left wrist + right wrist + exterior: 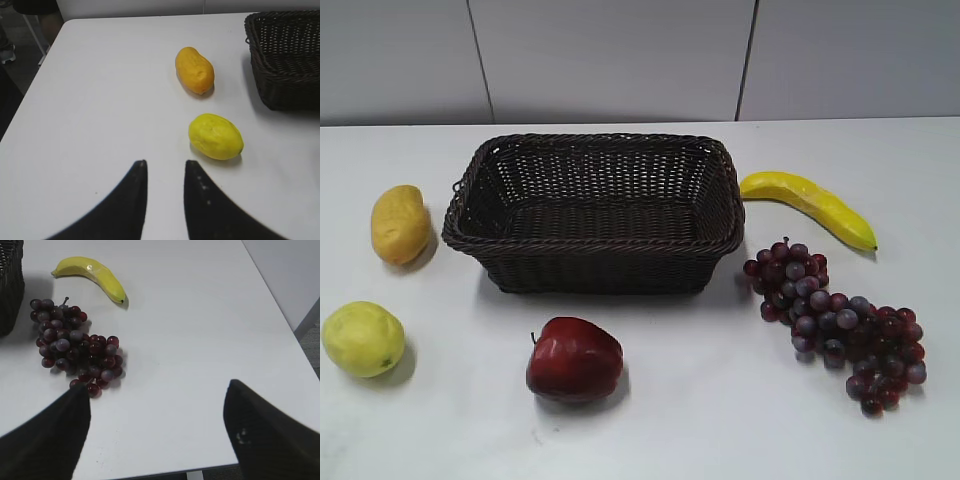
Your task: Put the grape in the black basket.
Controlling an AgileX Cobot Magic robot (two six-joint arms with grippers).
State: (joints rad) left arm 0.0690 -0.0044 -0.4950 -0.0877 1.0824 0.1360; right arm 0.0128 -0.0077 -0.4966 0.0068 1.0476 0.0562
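The grape (837,322), a long bunch of dark red-purple berries, lies on the white table right of the black basket (595,263), apart from it. It also shows in the right wrist view (72,342), with the basket's corner (11,290) at the left edge. My right gripper (157,390) is wide open and empty, near the table's front edge, its left finger just short of the bunch's near end. My left gripper (165,165) is open with a narrow gap, empty, over bare table at the left. Neither gripper shows in the exterior view.
A banana (810,205) lies behind the grape. A red apple (574,358) sits in front of the basket. An orange-yellow fruit (400,223) and a yellow lemon (362,338) lie left of the basket. The table's right edge (280,315) is close.
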